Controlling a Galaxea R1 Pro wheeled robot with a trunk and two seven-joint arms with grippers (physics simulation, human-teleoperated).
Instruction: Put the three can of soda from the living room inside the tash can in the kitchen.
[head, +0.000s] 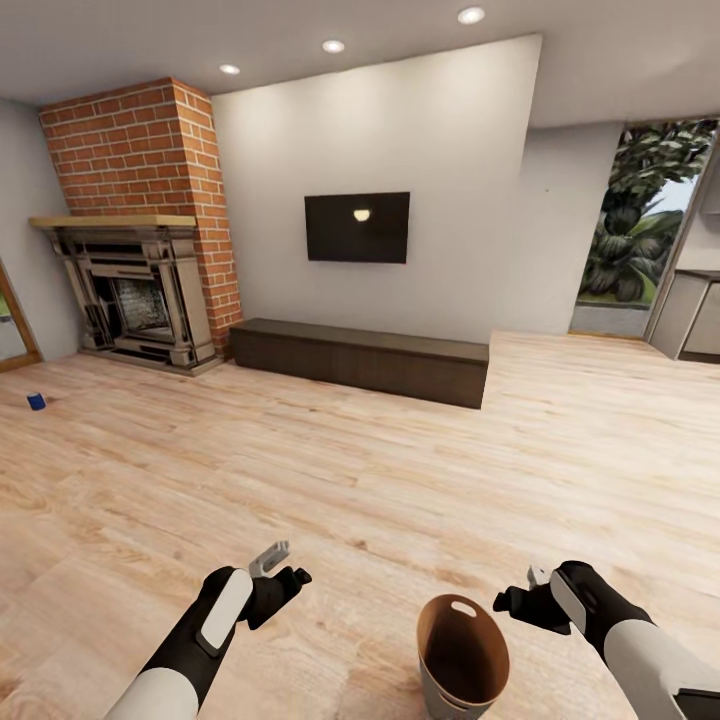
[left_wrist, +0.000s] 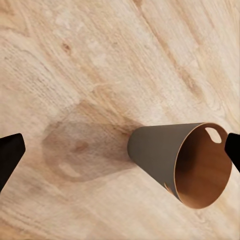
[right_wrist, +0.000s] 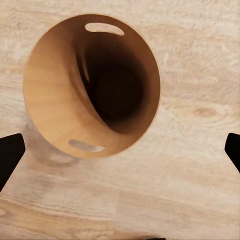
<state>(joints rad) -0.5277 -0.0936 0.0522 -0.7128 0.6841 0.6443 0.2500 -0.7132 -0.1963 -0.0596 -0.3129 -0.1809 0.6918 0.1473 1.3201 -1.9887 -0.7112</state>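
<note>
Item: tash can (head: 462, 655), round, tapered, dark grey outside, wood-brown inside, oval handle slots near the rim; I see it upright on the light wood floor (head: 400, 470), between my two arms and nearer the right. Its interior looks empty from the right wrist view (right_wrist: 90, 85), though the bottom is dark.

Left gripper (head: 282, 572): jaws parted, holding nothing. Right gripper (head: 527, 592): likewise spread and empty, just beside the can's rim.

Blue can of soda (head: 36, 401): far from the tash can, on the floor near the fireplace (head: 135, 300).
</note>
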